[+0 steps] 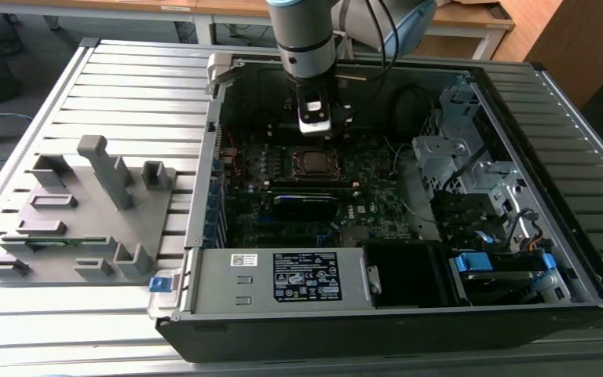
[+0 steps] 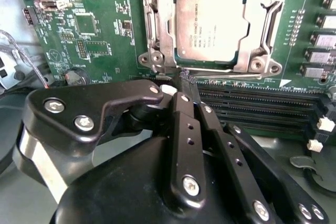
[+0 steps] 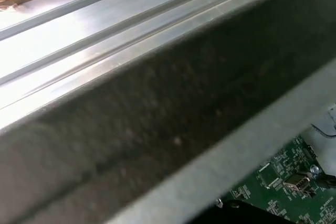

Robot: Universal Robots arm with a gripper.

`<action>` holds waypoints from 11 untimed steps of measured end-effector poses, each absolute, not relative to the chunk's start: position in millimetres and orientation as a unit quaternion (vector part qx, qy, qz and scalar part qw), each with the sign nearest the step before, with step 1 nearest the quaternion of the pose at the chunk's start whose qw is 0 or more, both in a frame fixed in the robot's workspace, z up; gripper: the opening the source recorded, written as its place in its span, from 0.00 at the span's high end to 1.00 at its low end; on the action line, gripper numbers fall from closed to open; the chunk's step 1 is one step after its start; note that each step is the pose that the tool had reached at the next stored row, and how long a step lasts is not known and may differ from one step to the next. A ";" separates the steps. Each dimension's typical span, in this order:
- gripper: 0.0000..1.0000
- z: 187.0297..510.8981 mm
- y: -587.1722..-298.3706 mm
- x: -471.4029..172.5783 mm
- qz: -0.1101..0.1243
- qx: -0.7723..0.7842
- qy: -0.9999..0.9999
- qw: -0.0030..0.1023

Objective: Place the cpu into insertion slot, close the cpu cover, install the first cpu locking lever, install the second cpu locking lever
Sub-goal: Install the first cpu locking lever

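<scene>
Just ahead of my gripper, the cpu lies seated in the insertion slot, the cpu cover down around it. Fingers pressed together, holding nothing, tips at the socket edge beside a thin lever wire. Risk: the tip slips and scrapes the green board if I push off-line.

The cpu has a dull, brushed silver metal top inside the cover, shiny bare metal. The gripper is glossy black, probably plastic, with bright screws. The board is matt green.
</scene>
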State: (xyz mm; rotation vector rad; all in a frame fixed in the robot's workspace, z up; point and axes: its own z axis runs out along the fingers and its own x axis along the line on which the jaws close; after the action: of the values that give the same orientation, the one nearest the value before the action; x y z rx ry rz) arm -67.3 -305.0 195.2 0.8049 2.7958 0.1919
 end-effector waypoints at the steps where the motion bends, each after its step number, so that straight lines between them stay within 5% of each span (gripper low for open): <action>1: 0.89 195.2 -305.1 -67.4 0.065 0.274 0.953 0.113; 11: 0.89 197.7 -305.4 -67.3 0.065 0.274 0.953 0.113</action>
State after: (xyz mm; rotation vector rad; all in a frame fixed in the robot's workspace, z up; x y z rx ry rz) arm -67.3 -305.4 197.7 0.8048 2.7957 0.1914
